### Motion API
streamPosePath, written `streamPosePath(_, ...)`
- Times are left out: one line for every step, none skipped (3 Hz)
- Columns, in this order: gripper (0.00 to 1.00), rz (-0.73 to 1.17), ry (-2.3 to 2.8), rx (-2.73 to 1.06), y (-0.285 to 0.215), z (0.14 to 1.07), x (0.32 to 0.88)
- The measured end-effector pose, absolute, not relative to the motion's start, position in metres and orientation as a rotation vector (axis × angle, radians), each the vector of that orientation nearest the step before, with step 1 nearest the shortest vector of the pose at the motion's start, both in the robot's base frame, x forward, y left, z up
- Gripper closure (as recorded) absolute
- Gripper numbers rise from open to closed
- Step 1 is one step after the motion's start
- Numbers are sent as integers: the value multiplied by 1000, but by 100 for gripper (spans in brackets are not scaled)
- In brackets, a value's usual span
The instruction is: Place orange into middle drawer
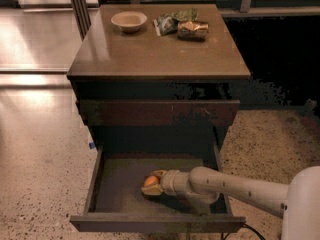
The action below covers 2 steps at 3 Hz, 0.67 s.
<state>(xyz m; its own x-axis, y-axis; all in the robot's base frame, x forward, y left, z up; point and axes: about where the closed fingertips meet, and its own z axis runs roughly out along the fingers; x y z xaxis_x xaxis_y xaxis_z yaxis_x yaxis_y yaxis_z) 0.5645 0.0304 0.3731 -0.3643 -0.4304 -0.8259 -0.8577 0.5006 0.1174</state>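
The orange [149,181] is small, round and bright orange. It sits low inside the open middle drawer [120,194], a wide dark-brown tray pulled out from the cabinet, near the middle of its floor. My gripper [152,184] reaches into the drawer from the right on a white arm. Its yellowish fingers [159,174] are closed around the orange. I cannot tell whether the orange rests on the drawer floor.
On the cabinet top [150,54] stand a beige bowl [129,20], a green crumpled bag [171,20] and a shiny can [193,29] lying on its side. The upper drawer front [155,112] is closed. Speckled floor surrounds the cabinet.
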Motion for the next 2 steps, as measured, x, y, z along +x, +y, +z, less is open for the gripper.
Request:
streamPosePath(81,713,1982,-1057,30,373,565)
streamPosePath(58,713,1982,-1057,30,373,565)
